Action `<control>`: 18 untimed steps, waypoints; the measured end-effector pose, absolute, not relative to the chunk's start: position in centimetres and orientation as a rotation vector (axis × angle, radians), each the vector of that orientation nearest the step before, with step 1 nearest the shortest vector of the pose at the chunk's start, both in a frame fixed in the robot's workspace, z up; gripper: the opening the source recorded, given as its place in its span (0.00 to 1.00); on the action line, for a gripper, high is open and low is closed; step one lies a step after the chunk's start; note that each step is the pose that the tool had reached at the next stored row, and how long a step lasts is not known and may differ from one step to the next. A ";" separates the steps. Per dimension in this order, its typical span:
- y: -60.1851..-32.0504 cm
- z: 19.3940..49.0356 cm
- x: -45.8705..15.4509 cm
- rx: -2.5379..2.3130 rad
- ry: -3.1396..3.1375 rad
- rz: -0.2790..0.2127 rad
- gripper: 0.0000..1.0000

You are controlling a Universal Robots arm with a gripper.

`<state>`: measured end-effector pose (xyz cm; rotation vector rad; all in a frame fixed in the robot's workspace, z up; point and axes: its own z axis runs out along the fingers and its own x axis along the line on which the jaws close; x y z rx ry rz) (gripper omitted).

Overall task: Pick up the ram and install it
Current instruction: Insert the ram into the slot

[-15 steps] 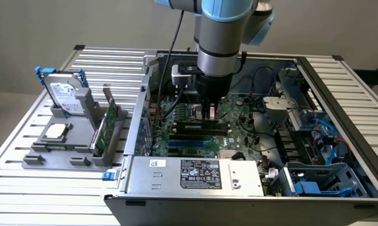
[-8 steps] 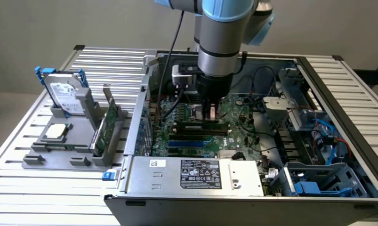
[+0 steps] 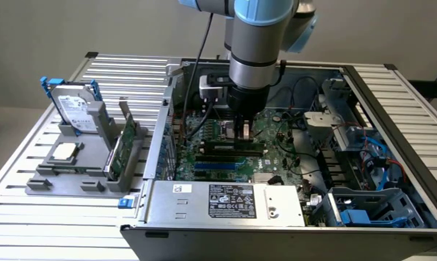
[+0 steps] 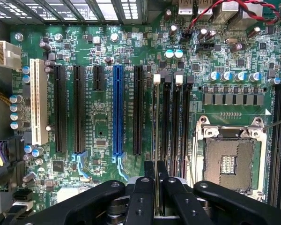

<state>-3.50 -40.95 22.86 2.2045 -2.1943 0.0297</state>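
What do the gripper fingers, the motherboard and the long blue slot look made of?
On the gripper, the fingers are black with a satin sheen and recessed screw holes: plastic or coated metal, can't tell which. The motherboard looks like green lacquered circuit board, with fine printed traces and silver solder points. The blue slot is probably moulded plastic: uniform colour, slight gloss.

Motherboard (image 4: 103,136): green solder mask, semi-gloss. On it: blue slot (image 4: 117,112) glossy plastic, white slot (image 4: 36,101) plain smooth plastic, black slots (image 4: 61,108) matt plastic, CPU socket frame (image 4: 230,135) bright bare metal. Gripper (image 4: 156,166): black, matt, smooth. The ram (image 4: 157,117) in the jaws: thin dull board edge. Arm (image 3: 256,49): satin silver metal, glossy light-blue plastic cap. Case (image 3: 160,204): dull grey sheet metal. Power supply (image 3: 276,204): same, paper label. Worktop (image 3: 29,223): ribbed aluminium, brushed look. Holder (image 3: 66,184): matt grey plastic.
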 end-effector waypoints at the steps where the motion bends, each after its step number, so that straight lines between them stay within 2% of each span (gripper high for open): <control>1: -41.0 22.8 -3.5 2.204 -2.194 0.030 0.14; 18: -40.7 22.6 -3.5 2.204 -2.194 0.030 0.14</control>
